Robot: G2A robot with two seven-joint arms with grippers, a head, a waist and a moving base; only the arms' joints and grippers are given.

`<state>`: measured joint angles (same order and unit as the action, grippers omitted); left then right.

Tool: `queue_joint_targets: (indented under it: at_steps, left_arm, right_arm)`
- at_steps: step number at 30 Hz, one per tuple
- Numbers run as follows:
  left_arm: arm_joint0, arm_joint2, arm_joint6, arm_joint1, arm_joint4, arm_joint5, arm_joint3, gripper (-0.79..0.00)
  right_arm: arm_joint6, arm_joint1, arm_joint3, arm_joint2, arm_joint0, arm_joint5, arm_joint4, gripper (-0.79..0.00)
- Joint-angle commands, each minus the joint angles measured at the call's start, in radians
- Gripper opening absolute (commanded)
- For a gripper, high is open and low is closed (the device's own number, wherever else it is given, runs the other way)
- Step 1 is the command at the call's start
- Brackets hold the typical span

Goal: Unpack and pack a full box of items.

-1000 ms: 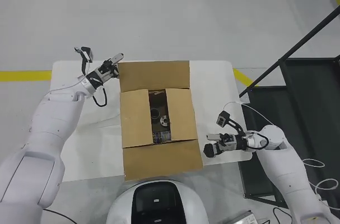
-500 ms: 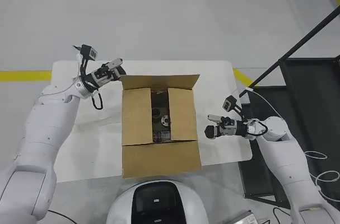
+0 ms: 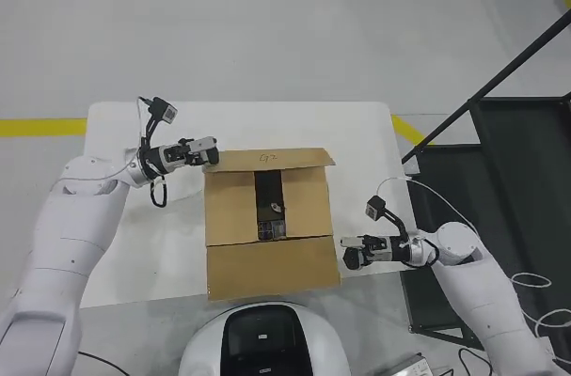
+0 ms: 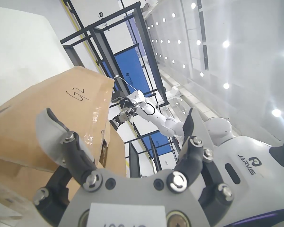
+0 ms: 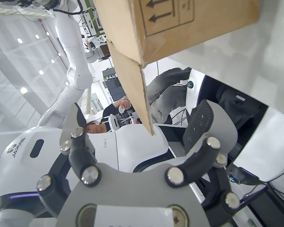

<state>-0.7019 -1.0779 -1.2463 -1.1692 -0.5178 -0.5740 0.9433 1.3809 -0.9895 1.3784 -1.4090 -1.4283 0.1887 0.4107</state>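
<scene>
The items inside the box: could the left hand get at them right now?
Probably not. The side flaps leave only a narrow slot over the items, and the left hand sits outside, at the end of the far flap.

The box (image 3: 230,202) is matt brown cardboard — glossy clear tape (image 4: 94,121) shines on it. The table (image 3: 163,254) is smooth, matt white. The right gripper (image 5: 138,116) bears a rough, studded black pad (image 5: 197,124).
</scene>
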Motion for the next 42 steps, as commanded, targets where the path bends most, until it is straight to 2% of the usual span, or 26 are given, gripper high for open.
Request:
queue_joint_targets:
  at_steps: [1,12,17,22,28,42]
  left_arm:
    - [-0.005,0.006,0.005,0.006,0.023,-0.005,0.006,0.0]
    - [-0.032,0.041,0.018,0.028,0.071,-0.018,0.034,0.0]
    - [-0.043,0.046,0.014,0.042,0.087,-0.014,0.054,0.0]
    - [-0.049,0.056,0.006,0.056,0.099,-0.006,0.071,0.0]
    - [-0.048,0.07,0.004,0.068,0.101,-0.003,0.074,0.0]
    - [-0.05,0.066,-0.022,0.101,0.053,0.022,0.087,0.0]
  right_arm:
    - [-0.009,-0.001,0.023,0.005,-0.02,0.003,0.025,0.0]
    - [-0.013,-0.003,0.139,0.002,-0.069,-0.001,0.182,0.0]
    - [-0.012,-0.003,0.156,-0.01,-0.055,-0.022,0.262,0.0]
    - [-0.065,-0.01,0.138,0.006,-0.003,-0.025,0.298,0.0]
    - [-0.164,-0.024,0.105,0.06,0.084,0.032,0.234,0.0]
    - [-0.304,-0.054,-0.028,0.189,0.28,0.139,0.006,0.0]
